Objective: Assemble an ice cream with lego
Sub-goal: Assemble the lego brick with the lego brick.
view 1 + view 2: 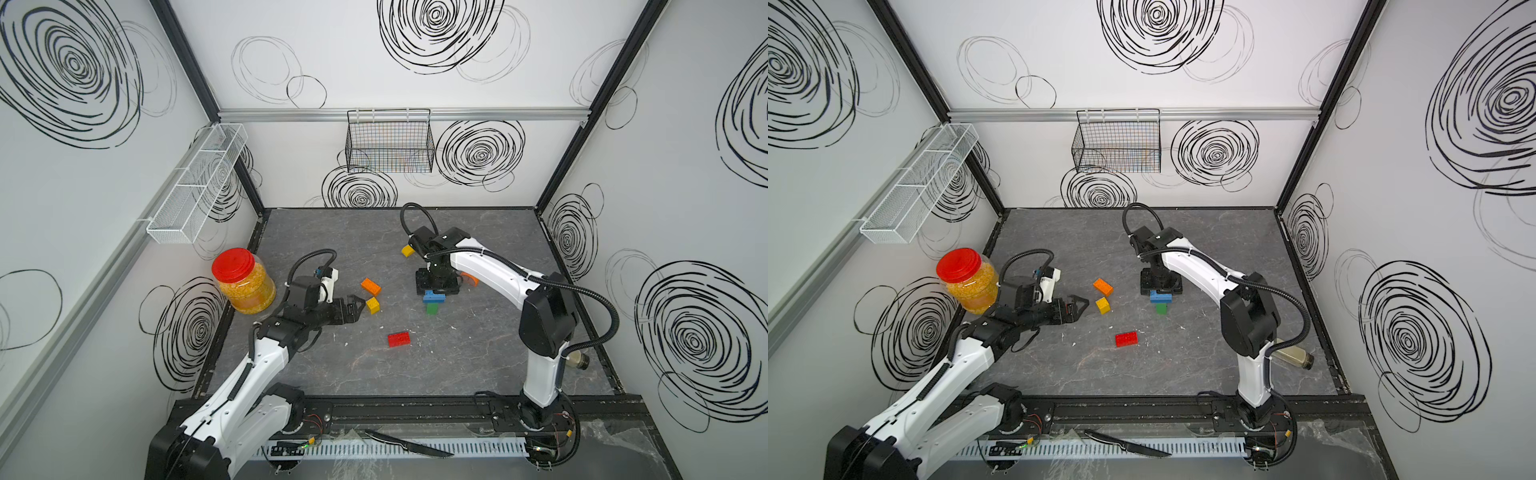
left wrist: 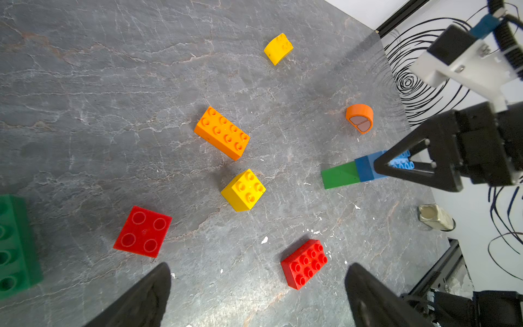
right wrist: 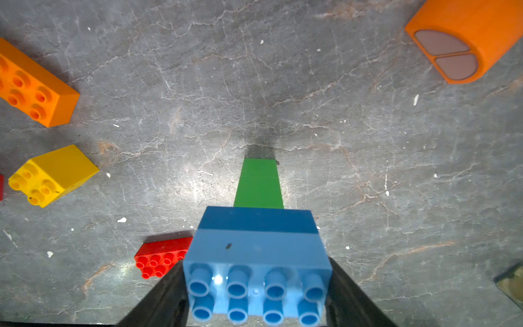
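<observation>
At the far left of the grey marbled desk (image 1: 478, 365) I see the clear plastic jar of yellow grains with a red lid (image 1: 243, 280), upright against the wall. Just beside it the left gripper (image 1: 358, 307) hangs low over the desk, its jaws spread wide with nothing between them, facing the loose bricks.

Its wrist camera shows me two pieces that both top views lose under the arm. One is a big green studded brick (image 2: 14, 246) cut off at the picture's edge, the other a red square brick lying studs-up (image 2: 143, 231). They lie apart from each other.

Next comes the long orange eight-stud brick (image 1: 370, 286), with the yellow four-stud brick (image 1: 372, 305) just beside it, not touching. The red studded brick (image 1: 399, 339) lies alone, nearer the arm bases. Farther back, a top view catches the yellow round-topped brick (image 1: 407, 251) beside the right arm.

The stack stands upright right of centre: a green column (image 3: 259, 184) on the desk, a dark blue brick (image 3: 257, 219) on that, and a light blue eight-stud brick (image 3: 254, 286) on top. The right gripper (image 1: 434, 291) points straight down over it and hides the top from above. Its wrist view shows the jaws close against both sides of the light blue brick — clamped or just clear of it, I cannot tell.

Near the stack the orange half-round brick (image 2: 359, 118) lies on its side. It shows whole in the left wrist view, but only as a sliver past the right arm from above. By the right wall a small clear bottle (image 1: 1293, 359) lies on its side.
</observation>
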You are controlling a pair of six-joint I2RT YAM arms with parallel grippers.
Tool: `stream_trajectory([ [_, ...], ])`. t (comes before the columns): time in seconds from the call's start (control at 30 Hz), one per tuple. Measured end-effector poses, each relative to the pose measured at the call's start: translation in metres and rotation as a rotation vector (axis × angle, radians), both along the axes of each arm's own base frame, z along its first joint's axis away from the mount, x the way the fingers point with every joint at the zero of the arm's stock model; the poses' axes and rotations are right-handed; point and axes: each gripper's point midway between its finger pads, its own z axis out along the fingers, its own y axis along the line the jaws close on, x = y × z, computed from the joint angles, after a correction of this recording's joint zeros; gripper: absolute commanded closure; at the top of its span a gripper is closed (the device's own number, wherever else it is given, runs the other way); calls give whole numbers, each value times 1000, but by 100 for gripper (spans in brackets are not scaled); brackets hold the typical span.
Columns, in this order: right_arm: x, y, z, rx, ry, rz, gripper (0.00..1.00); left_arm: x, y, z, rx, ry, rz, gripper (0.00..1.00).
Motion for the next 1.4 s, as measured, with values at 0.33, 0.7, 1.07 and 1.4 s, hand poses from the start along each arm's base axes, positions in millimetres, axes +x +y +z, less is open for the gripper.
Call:
stream_trajectory([
  [0.33,-5,3,-14,-13,51,-13,22,0,1,1,-1,-4,2,1],
  [0.7,-9,6,-7,22,59,-34,11,0,1,1,-1,-4,2,1],
  [1.07,-3,-10,54,58,-64,-35,6,1,1,1,-1,-4,6,1],
  [1.4,62,-98,56,-17,-143,-146,6,1,2,1,0,-5,8,1],
])
